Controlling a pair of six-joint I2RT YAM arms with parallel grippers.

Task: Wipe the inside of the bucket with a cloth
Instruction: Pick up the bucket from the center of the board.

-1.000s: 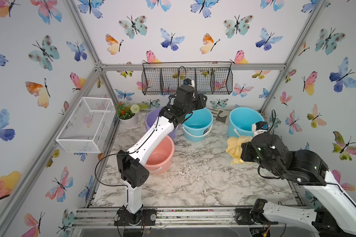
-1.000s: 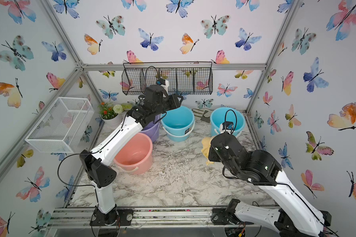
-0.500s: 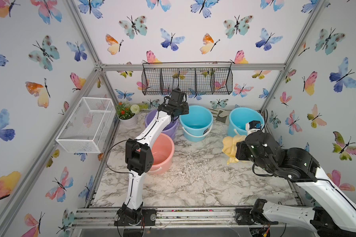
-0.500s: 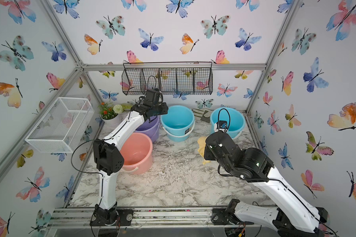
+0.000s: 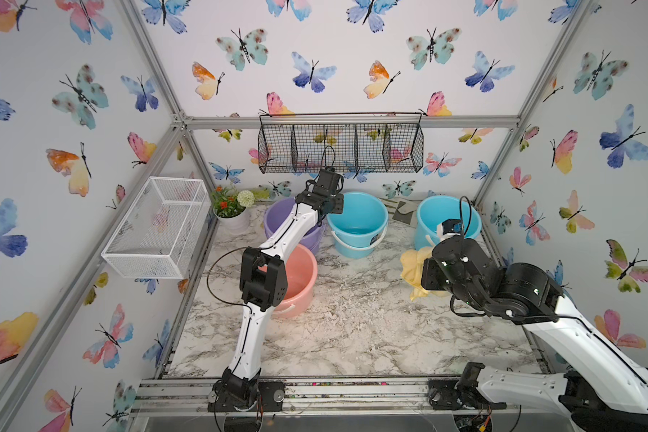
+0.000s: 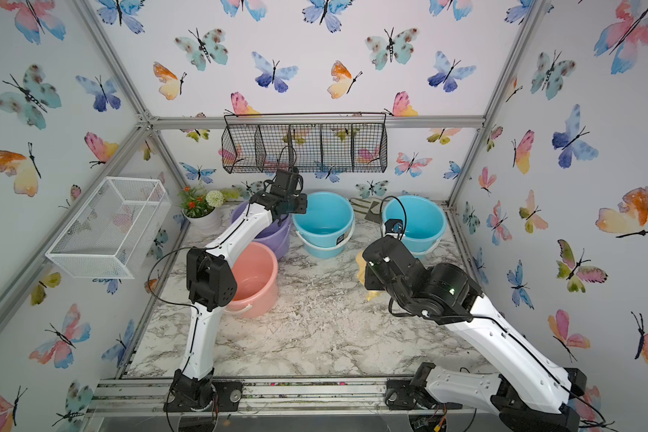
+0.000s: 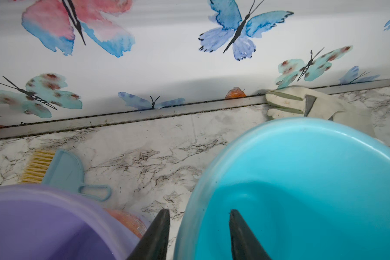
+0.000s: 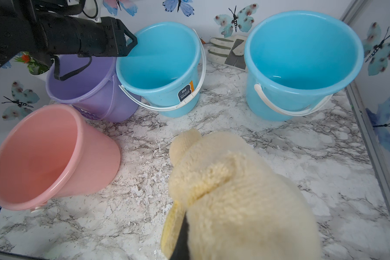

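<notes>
While the left gripper (image 7: 198, 211) hangs at the middle blue bucket (image 7: 302, 180), its two dark fingers (image 7: 158, 234) stand apart and straddle the rim. One is inside the bucket and the other is outside, on the side of the purple bucket (image 7: 43, 225). A gap shows between the rim and the inner finger (no pinch seen). Both top views place this gripper over that same edge.

Right gripper (image 8: 182, 234): fingers together, clamped on the cloth (image 8: 234, 180). Only one dark finger shows, because the fabric covers the rest. The cloth is pale yellow and fluffy, bunched and draped over the gripper. It hangs above the marble table (image 5: 352, 336), outside every bucket and just in front of the second blue bucket (image 5: 438, 217). In both top views the wrist hides most of it, leaving a yellow fold (image 6: 360, 262) visible.

Also noted:
- A pink bucket (image 5: 300, 269) sits in front of the purple one.
- A beige glove (image 7: 302, 103) lies by the back wall.
- A brush and dustpan (image 7: 63, 171) lie behind the purple bucket.
</notes>
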